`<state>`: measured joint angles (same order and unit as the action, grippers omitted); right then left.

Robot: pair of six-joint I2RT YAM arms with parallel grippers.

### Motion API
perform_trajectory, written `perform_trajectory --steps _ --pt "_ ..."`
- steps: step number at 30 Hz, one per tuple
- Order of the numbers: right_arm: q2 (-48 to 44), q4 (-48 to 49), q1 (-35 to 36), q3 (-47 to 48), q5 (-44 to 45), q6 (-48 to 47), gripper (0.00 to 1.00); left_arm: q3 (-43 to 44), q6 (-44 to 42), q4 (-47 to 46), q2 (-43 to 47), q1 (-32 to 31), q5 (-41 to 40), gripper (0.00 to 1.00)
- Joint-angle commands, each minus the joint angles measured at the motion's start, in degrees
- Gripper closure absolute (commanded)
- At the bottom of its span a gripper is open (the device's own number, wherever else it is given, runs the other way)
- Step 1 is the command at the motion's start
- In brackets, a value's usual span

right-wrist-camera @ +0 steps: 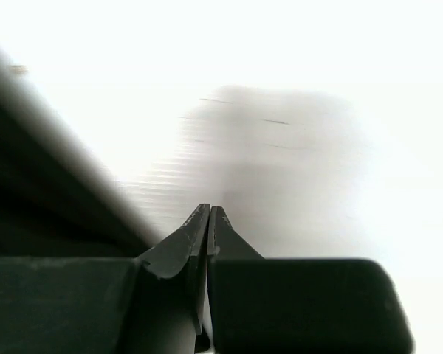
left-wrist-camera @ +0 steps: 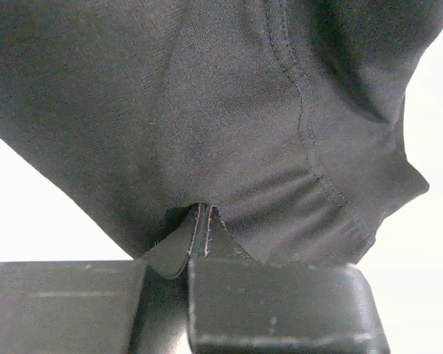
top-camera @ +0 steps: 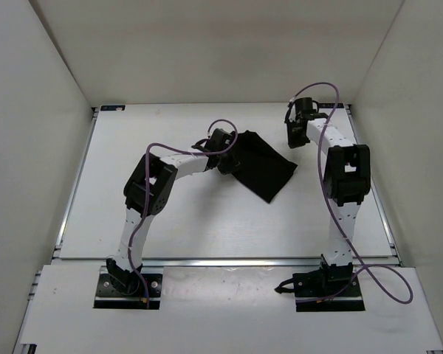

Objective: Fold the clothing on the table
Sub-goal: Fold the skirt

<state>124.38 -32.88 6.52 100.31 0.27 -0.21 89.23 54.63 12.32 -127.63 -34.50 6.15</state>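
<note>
- Black fabric, the clothing (top-camera: 264,171), lies on the white surface (top-camera: 207,221), a little right of centre and toward the far side. It forms a tilted four-sided shape with one corner pointing near.
- Its far left edge meets the left gripper (top-camera: 225,153). The rest spreads flat toward the right.
- In the left wrist view the clothing (left-wrist-camera: 229,110) fills most of the frame. A stitched seam runs down it, and creases fan out from the fingertips.
- There the left gripper (left-wrist-camera: 204,210) is clenched on the clothing, with a pinch of cloth caught between its tips.
- The right gripper (top-camera: 292,136) hangs toward the far right corner of the surface, just to the right of the clothing and apart from it.
- In its own view the right gripper (right-wrist-camera: 209,210) has its tips pressed together with nothing between them, above bare white surface. A soft grey shadow lies ahead of it. A dark blurred band runs along the left, and I cannot tell what it is.
- A purple cable (top-camera: 221,124) loops along each arm.
- White walls (top-camera: 221,51) stand on the left, far and right sides of the surface.
</note>
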Motion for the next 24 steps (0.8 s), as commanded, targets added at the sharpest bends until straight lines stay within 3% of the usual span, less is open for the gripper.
perform_trajectory --steps 1,8,13,19,24 --pt "-4.30 -0.51 -0.46 0.41 -0.63 0.66 1.00 -3.80 -4.18 9.21 2.47 1.01 -3.25 1.00" --pt "-15.11 -1.22 1.38 -4.77 -3.87 1.17 0.94 -15.74 -8.04 8.87 10.98 3.12 0.52 1.00" --pt "-22.94 0.01 1.65 -13.54 -9.22 5.65 0.91 -20.84 -12.27 11.41 16.10 -0.74 1.32 1.00" --pt "-32.96 2.56 0.16 -25.40 -17.14 10.14 0.92 -33.12 -2.10 3.53 22.95 -8.38 2.98 1.00" --pt "-40.16 0.72 0.59 -33.67 -17.76 10.14 0.90 -43.52 7.84 -3.34 29.10 -13.31 0.45 1.00"
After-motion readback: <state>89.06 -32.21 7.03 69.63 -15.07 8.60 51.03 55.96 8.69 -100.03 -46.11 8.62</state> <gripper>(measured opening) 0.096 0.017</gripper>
